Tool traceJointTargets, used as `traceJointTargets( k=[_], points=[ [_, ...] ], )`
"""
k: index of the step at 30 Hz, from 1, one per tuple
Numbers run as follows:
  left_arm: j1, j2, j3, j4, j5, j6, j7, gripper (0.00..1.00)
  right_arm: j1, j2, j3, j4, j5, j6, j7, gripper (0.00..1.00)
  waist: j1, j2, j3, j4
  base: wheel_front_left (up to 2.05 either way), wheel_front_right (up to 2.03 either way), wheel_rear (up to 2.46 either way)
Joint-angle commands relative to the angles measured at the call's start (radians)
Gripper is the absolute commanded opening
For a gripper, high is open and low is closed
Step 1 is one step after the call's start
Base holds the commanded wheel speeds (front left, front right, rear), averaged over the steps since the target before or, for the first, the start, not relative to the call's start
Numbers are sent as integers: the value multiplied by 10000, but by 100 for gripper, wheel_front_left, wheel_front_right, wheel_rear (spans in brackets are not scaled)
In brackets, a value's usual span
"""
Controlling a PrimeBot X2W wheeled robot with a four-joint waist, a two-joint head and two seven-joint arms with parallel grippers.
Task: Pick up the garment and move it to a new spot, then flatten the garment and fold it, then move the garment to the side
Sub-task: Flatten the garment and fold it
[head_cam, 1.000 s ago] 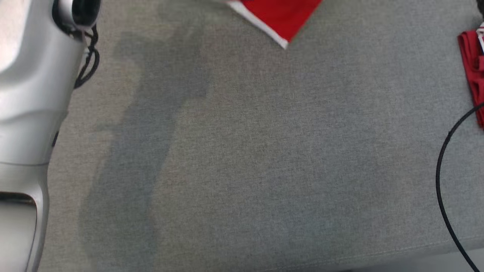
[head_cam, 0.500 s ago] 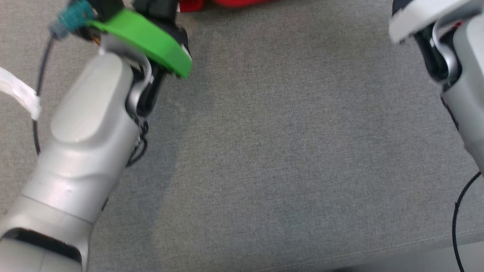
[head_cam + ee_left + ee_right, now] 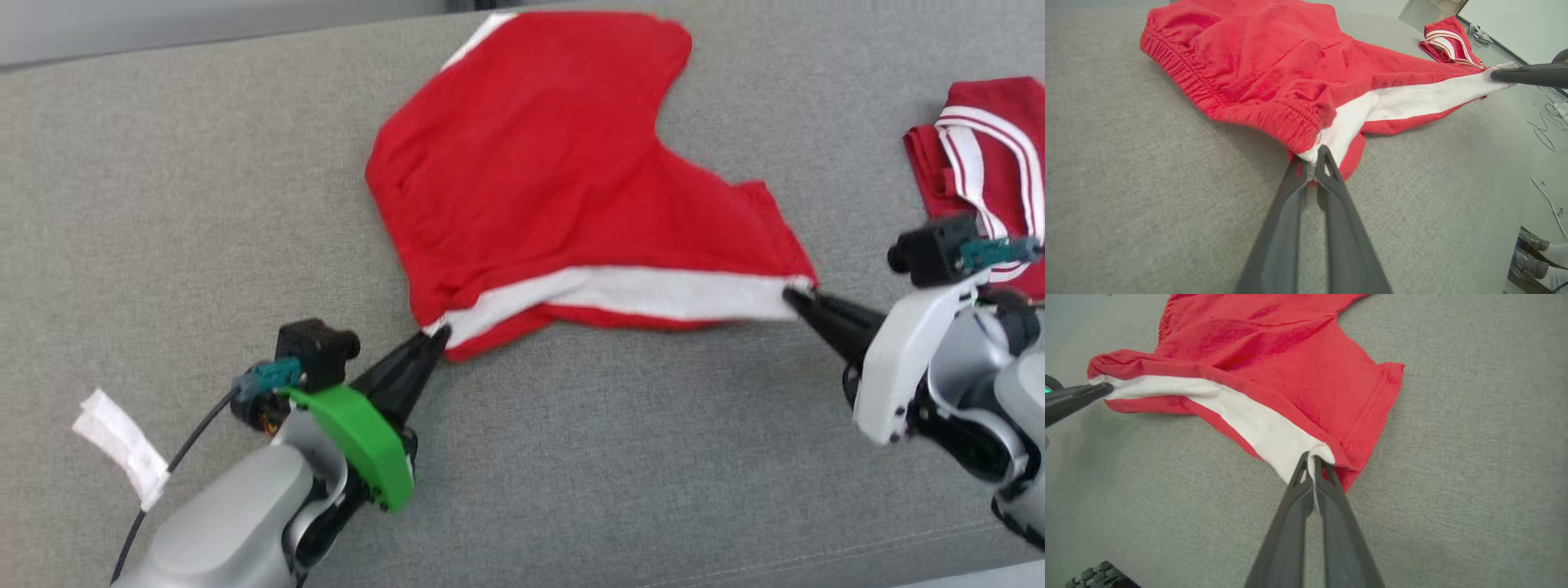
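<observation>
The garment (image 3: pixel 539 163) is a pair of red shorts with a white side stripe, spread on the grey cushion (image 3: pixel 571 457). My left gripper (image 3: pixel 439 335) is shut on its waistband end, where red elastic meets white stripe (image 3: pixel 1312 157). My right gripper (image 3: pixel 790 296) is shut on the other end of the white stripe, at the leg hem (image 3: pixel 1314 455). The stripe is pulled nearly straight between the two grips. In the left wrist view the garment (image 3: pixel 1257 65) bunches at the waistband; in the right wrist view the garment (image 3: pixel 1290 355) lies flatter.
A second red garment with white stripes (image 3: pixel 988 163) lies folded at the right edge of the cushion. A white tag (image 3: pixel 122 445) lies at the lower left. A person's shoes (image 3: pixel 1531 257) and loose cables (image 3: pixel 1547 126) are on the floor beyond the cushion's edge.
The head camera has swung, so the whole picture has shifted. Both grippers and the whole red garment have come into the head view, where before there was mostly bare cushion and forearms.
</observation>
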Motion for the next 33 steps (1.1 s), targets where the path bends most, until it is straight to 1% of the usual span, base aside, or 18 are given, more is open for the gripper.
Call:
traceJointTargets(
  k=[1,4,6,9,11,12,14,16,17,18,21,23,24,26,29,33],
  points=[
    [449,318,-123,-196,-172,-24,126,0,562,-9,-83,-358,428,-1,358,0,0,0,-844,-117,0,0,0],
    [1341,846,-240,-911,-700,-1,344,0,1755,-351,-599,-828,1013,-4,1196,0,0,0,-1109,-186,0,0,0],
    [1896,1203,-221,-1375,-977,229,447,0,2513,-301,-1002,-1123,1232,1,1651,0,0,0,-1201,-209,0,0,0],
    [2704,1655,-204,-2235,-1360,795,648,0,3580,-335,-1738,-1415,1198,-1,2408,0,0,0,-1282,-242,0,0,0],
    [3139,2064,-217,-2859,-1498,1267,863,0,4275,-163,-2352,-1781,1099,-1,2871,0,0,0,-1313,-249,0,0,0],
    [3384,2268,-257,-3215,-1547,1530,993,0,4628,-65,-2751,-2008,992,-1,3070,0,0,0,-1319,-248,0,0,0],
    [3770,2482,-220,-3932,-1746,1893,1082,0,5163,194,-3531,-2511,602,-1,3299,0,0,0,-1318,-234,0,0,0],
    [3975,2649,-185,-4613,-1832,2169,1064,0,5592,594,-4239,-3073,84,-1,3510,0,0,0,-1303,-182,0,0,0],
    [4054,2621,-142,-4899,-1957,2148,999,0,5687,802,-4506,-3310,-105,-1,3612,0,0,0,-1286,-144,0,0,0],
    [4130,2565,-72,-5210,-2092,2011,900,0,5760,1025,-4764,-3631,-391,-1,3735,0,0,0,-1254,-88,0,0,0],
    [3846,2550,-50,-5334,-2003,1671,898,0,5468,1412,-5228,-4083,-1274,-1,3905,0,0,0,-1145,55,0,0,0],
    [3495,2349,102,-5048,-2053,1230,714,0,5173,1487,-5280,-4137,-1882,-1,4041,0,0,0,-1070,208,0,0,0],
    [3383,2050,282,-4847,-2451,820,517,0,4934,1588,-5295,-4109,-2118,-1,4039,0,0,0,-1015,313,0,0,0],
    [2846,1768,368,-4333,-2379,511,544,0,4446,1638,-5223,-3942,-2348,-1,3959,0,0,0,-936,559,0,0,0],
    [2014,1041,413,-3410,-2546,273,719,0,3457,1667,-4960,-3434,-2579,-1,3745,0,0,0,-690,886,0,0,0],
    [1069,344,511,-2230,-2582,133,787,0,1864,1705,-4384,-2407,-2780,-1,3322,0,0,0,-331,1193,0,0,0]
  ],
)
